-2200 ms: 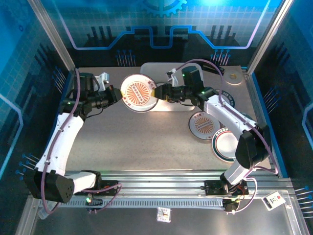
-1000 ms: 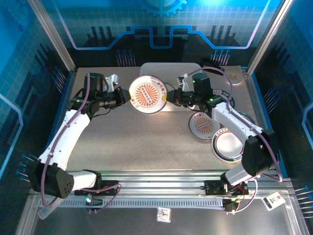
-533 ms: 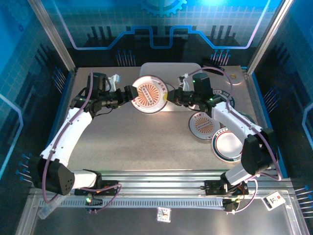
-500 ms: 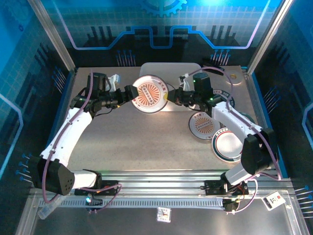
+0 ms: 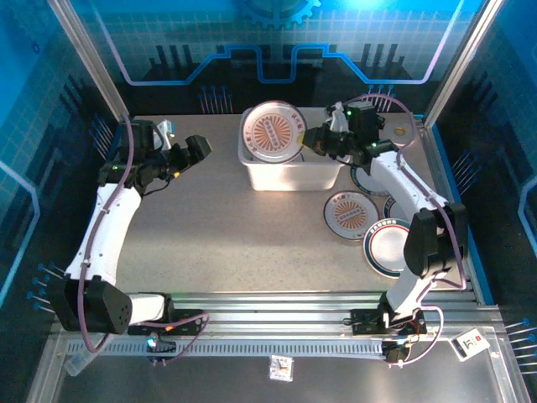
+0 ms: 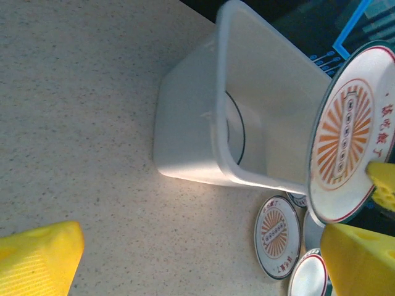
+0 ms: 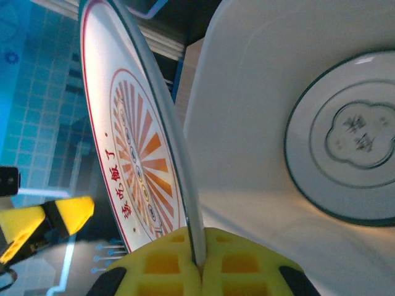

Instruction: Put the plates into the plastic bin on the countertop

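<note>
the right end effector is closed on the rim of a sunburst plate, its yellow pads pinching the edge from both sides. the plate stands nearly on edge, reaching out from the fingertips over the plastic bin, which sits directly beneath this end effector on the counter. a short line of red chinese characters runs down the plate's face beside the orange rays, inside a thin red rim line; i cannot read them with any certainty.

below and to one side of the gripped rim, an upturned plate lies flat on the bin floor. its base carries a small stamped mark of characters inside a flower-shaped outline, too blurred to read.

the left end effector hangs with its yellow fingers spread wide and nothing between them. the bin stands ahead of it, well apart, and the held plate is over the bin, partly hiding its far end from here.

past the bin, nearer the right arm's base, an orange-centred plate and a green-rimmed plate lie on the counter just beside each other.
</note>
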`<act>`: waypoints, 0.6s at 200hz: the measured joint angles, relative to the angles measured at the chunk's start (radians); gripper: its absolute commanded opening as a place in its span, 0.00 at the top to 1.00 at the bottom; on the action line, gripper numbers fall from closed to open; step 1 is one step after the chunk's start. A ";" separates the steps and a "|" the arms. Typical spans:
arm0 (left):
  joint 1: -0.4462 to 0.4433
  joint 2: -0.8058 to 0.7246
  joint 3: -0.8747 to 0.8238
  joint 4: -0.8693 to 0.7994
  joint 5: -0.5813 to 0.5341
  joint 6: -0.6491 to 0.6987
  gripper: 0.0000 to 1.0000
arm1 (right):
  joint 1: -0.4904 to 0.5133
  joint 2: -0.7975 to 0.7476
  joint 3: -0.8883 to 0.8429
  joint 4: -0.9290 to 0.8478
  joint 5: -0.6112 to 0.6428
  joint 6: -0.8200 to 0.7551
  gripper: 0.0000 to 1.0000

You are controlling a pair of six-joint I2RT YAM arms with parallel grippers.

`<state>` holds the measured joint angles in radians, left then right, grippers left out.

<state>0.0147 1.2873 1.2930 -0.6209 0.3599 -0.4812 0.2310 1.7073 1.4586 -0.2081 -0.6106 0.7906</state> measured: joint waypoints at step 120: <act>0.001 0.304 0.065 0.053 0.078 0.022 0.02 | -0.080 0.330 0.412 -0.367 0.071 -0.163 1.00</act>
<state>0.0158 1.5917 1.3579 -0.5674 0.4377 -0.4591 0.1505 2.0377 1.8706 -0.5751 -0.5392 0.6281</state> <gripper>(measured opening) 0.989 0.066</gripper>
